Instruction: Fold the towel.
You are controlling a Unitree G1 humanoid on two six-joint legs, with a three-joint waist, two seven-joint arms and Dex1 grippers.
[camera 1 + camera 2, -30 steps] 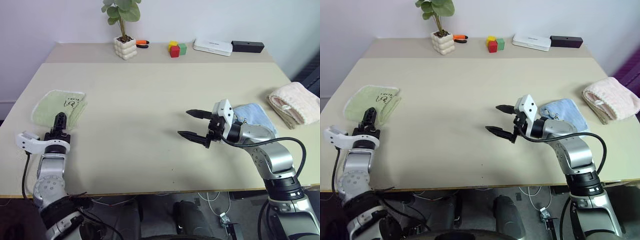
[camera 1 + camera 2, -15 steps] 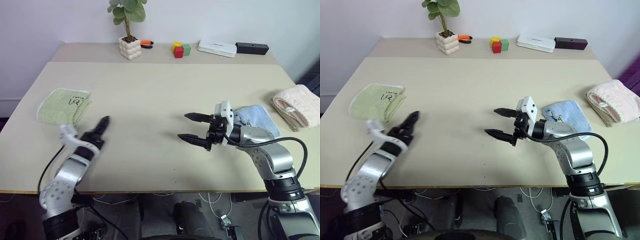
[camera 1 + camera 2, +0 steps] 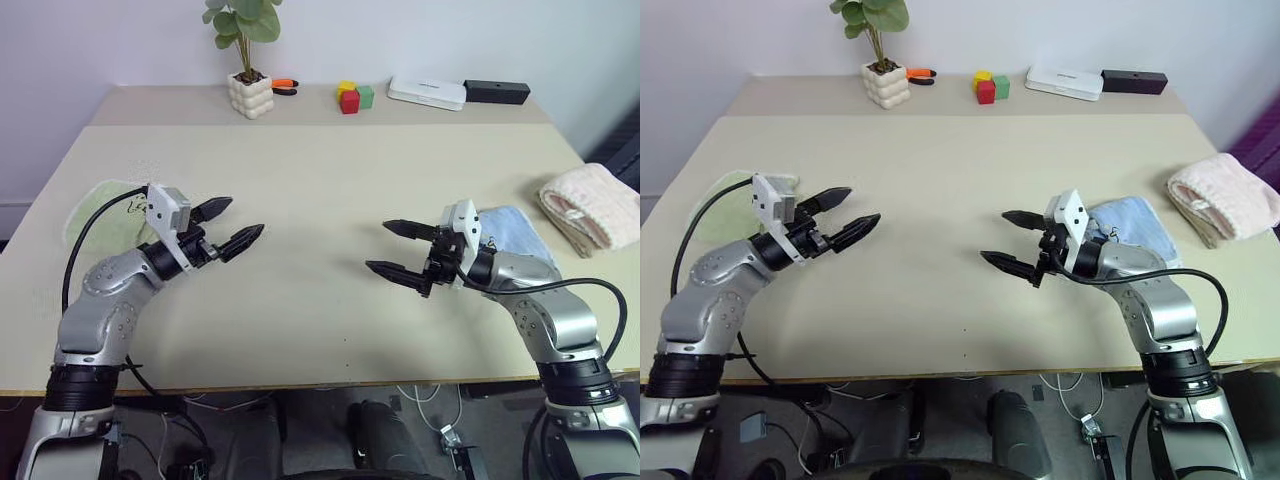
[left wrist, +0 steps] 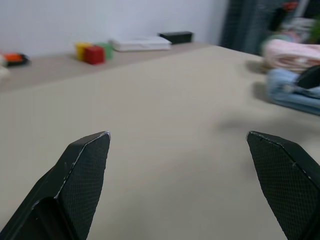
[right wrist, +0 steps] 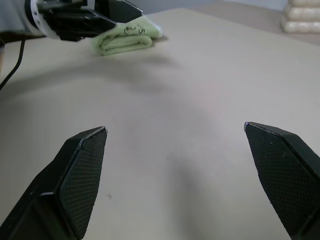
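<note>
Green towel lay behind the left arm

The towel [image 5: 126, 39] rested folded near the table's [image 3: 330, 170] left edge; the left gripper [image 3: 232, 226], empty and open, was nearer than the open right gripper [image 3: 398, 250].

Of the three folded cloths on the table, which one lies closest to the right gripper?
The light blue cloth, lying just behind the right gripper. The pink-cream towel lies farther out by the table's right edge, and the green towel is across the table, by the left arm.
</note>
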